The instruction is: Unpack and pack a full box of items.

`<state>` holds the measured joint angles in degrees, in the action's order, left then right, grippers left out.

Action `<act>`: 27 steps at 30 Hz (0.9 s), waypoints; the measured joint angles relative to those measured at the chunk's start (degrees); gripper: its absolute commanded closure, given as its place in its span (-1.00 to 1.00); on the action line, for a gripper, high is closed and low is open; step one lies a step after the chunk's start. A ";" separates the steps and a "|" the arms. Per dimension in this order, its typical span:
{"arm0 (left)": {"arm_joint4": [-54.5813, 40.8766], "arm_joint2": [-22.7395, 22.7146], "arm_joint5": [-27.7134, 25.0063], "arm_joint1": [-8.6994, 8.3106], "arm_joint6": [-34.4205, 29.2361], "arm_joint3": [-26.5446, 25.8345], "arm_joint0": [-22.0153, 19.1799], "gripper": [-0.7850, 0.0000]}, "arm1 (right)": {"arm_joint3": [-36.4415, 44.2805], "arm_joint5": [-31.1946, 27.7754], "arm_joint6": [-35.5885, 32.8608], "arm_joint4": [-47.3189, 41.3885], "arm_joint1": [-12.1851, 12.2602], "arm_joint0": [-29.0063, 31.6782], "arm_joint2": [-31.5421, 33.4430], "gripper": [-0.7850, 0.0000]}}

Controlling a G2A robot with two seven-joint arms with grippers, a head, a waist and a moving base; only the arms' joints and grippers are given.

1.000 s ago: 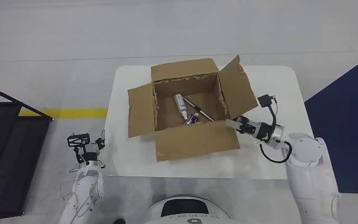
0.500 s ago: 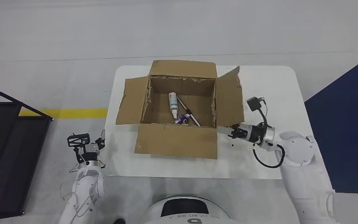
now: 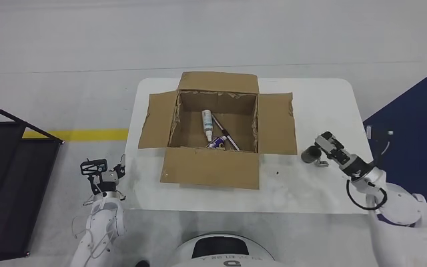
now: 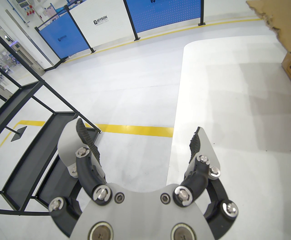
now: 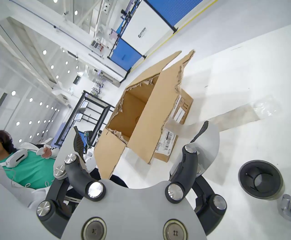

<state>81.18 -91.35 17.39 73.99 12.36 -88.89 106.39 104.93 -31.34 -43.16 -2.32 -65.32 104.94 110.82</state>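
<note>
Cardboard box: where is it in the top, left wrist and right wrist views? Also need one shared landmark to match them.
Top view: cardboard box at the centre of the white table, flaps open, items inside.
Left wrist view: a torn flap and a box corner at the picture's edge, far across the table.
Right wrist view: mid-picture, open interior and labelled side visible.
Shared landmark: the white table under the box.

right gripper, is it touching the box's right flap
Apart. In the top view the open right gripper sits off the box's right flap, with a strip of bare white table between them.
</note>
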 measured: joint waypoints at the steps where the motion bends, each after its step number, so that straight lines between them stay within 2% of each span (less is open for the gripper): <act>1: 0.00 0.00 0.00 0.00 0.00 0.00 0.00 -1.00 | 0.62 -0.72 -0.20 -0.35 0.02 0.24 -0.09 -1.00; 4: 0.00 0.00 0.00 0.00 0.00 0.00 0.00 -1.00 | 4.02 -0.87 -1.30 1.66 0.10 -0.11 -2.35 -1.00; 8: 0.00 0.00 0.00 0.00 0.00 0.00 0.00 -1.00 | 7.77 1.15 -1.95 5.54 0.02 -3.53 -9.52 -1.00; 12: 0.00 0.00 0.00 0.00 0.00 0.00 0.00 -1.00 | 7.40 2.82 -2.93 8.44 -0.14 -8.58 -17.28 -1.00; 14: 0.00 0.00 0.00 0.00 0.00 0.00 0.00 -1.00 | 6.96 0.72 -5.21 6.45 -0.15 -10.26 -20.79 -1.00; 25: 0.00 0.00 0.00 0.00 0.00 0.00 0.00 -1.00 | 6.93 0.17 -5.09 6.04 -0.14 -10.20 -20.04 -1.00; 27: 0.00 0.00 0.00 0.00 0.00 0.00 0.00 -1.00 | 8.67 2.06 -5.34 8.01 -0.04 -11.11 -20.36 -1.00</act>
<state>81.18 -91.35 17.39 73.99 12.36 -88.89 106.39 113.60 -29.27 -48.50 5.69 -65.35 93.83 90.45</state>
